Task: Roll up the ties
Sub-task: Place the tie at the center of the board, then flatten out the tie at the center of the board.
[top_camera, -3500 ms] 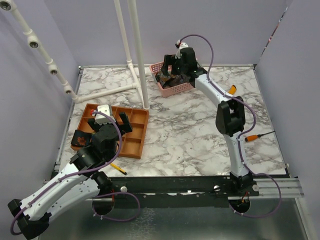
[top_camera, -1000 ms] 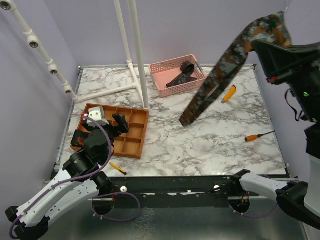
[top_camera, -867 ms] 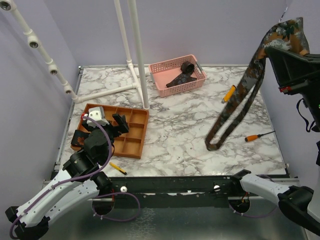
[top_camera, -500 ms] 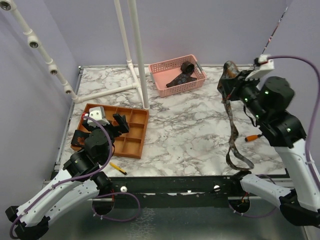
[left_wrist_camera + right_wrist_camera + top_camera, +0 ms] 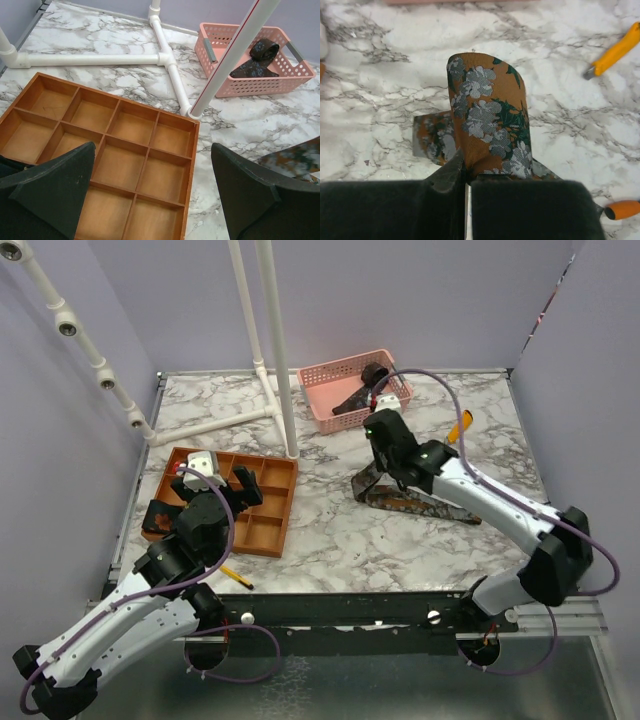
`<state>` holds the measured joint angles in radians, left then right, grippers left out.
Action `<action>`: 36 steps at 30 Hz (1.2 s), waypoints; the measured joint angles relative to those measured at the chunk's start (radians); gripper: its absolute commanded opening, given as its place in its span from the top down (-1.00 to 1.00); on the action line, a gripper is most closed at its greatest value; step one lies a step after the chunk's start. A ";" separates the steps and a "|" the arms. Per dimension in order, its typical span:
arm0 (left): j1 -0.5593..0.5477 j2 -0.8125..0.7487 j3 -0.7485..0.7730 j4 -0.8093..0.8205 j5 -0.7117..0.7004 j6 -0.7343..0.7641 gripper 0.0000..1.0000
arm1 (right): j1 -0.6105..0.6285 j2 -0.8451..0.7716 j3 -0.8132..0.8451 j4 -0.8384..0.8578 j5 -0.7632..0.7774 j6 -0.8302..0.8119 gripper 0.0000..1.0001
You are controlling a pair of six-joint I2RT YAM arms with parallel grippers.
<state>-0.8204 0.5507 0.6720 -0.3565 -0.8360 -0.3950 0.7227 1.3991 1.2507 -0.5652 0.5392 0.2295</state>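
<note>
An orange-brown floral tie [image 5: 425,502] lies stretched across the marble table [image 5: 330,530] to the right of centre. My right gripper [image 5: 371,471] is shut on its left end, and the fabric [image 5: 487,110] bulges up in a fold just ahead of the closed fingers [image 5: 447,177]. A second, darker tie [image 5: 362,390] rests in the pink basket [image 5: 330,412] at the back; the left wrist view shows that tie [image 5: 256,56] too. My left gripper [image 5: 220,490] hovers open over the wooden tray [image 5: 272,532], nothing between its fingers [image 5: 60,175].
A white pipe frame [image 5: 280,360] stands between the tray and the basket. An orange-handled tool [image 5: 458,426] lies right of the basket, another [image 5: 622,209] near the tie. A yellow pencil [image 5: 236,577] sits by the front edge. The compartmented tray [image 5: 125,150] holds a dark tie with an orange flower.
My right arm swung down from high in the air with the hanging tie, which now lies across the table. The left arm barely moved.
</note>
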 measured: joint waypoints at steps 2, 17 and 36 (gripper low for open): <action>0.000 0.000 0.000 0.000 0.000 0.000 -0.98 | 0.010 0.103 0.025 -0.005 0.001 0.019 0.08; 0.000 -0.015 0.000 0.000 0.026 0.000 -0.98 | -0.142 -0.080 -0.192 0.084 -0.198 0.170 -0.89; 0.000 0.137 0.003 0.010 0.332 0.012 -0.98 | -0.715 -0.416 -0.689 0.137 -0.281 0.536 -0.78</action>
<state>-0.8204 0.6876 0.6746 -0.3466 -0.5045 -0.3832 0.0074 0.9833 0.5621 -0.4282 0.2584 0.7658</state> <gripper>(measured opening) 0.991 0.921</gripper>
